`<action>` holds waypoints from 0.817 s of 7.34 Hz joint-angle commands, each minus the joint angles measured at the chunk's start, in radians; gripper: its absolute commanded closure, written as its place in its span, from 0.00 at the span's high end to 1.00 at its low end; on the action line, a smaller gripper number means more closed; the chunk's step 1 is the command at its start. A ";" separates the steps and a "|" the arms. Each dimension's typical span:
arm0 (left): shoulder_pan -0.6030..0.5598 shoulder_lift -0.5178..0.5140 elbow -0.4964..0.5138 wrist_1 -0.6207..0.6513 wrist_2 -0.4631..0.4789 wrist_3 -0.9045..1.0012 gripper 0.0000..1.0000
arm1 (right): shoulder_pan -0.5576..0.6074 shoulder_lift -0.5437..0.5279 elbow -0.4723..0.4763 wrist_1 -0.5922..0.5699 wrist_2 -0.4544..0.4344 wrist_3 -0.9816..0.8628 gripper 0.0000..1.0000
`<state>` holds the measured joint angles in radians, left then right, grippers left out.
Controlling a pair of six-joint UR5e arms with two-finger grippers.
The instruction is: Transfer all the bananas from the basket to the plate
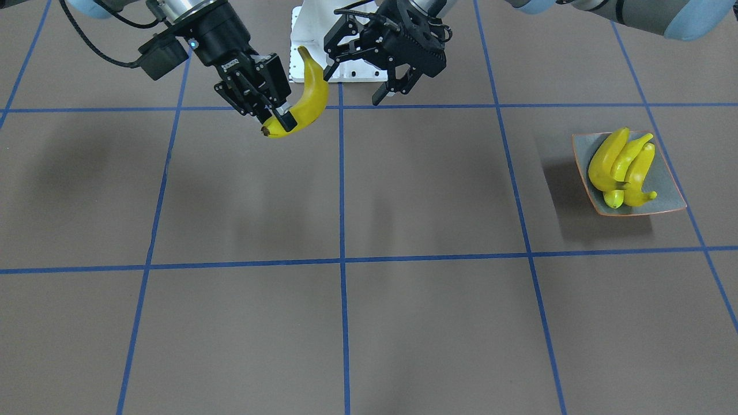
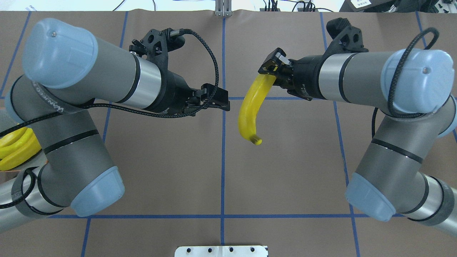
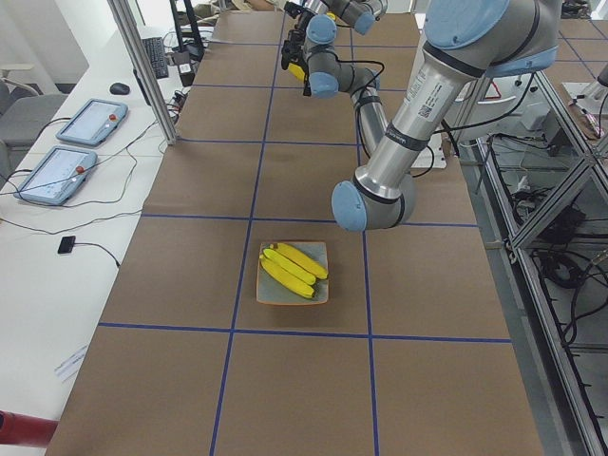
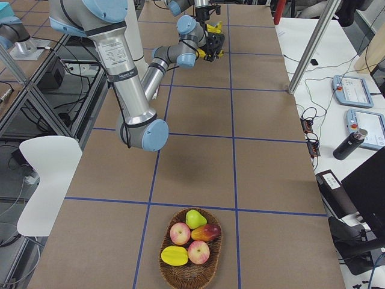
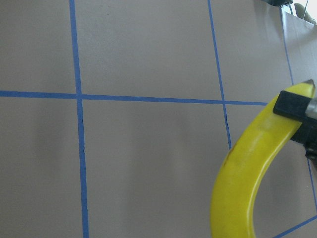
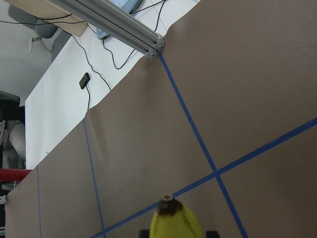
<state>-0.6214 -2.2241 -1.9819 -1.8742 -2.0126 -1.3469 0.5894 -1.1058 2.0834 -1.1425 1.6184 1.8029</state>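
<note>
From overhead, the bananas (image 2: 16, 146) at 9 o'clock sit mostly hidden behind the left arm (image 2: 68, 142) and are cut by the edge. The held banana (image 5: 247, 168) runs off the left wrist view at 5 o'clock. The right wrist view catches only its dark end, at 6 o'clock.

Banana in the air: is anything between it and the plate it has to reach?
Only the robot's own left tool, open, hangs close beside the banana on the plate's side; the right tool grips the banana. The table between them is bare, and the plate holds three bananas.
</note>
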 commanded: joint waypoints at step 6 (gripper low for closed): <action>0.048 -0.005 0.003 -0.066 0.035 0.009 0.18 | -0.060 0.044 0.043 0.007 -0.028 0.010 0.00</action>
<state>-0.5822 -2.2283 -1.9767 -1.9170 -1.9795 -1.3406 0.5299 -1.0672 2.1231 -1.1352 1.5909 1.8131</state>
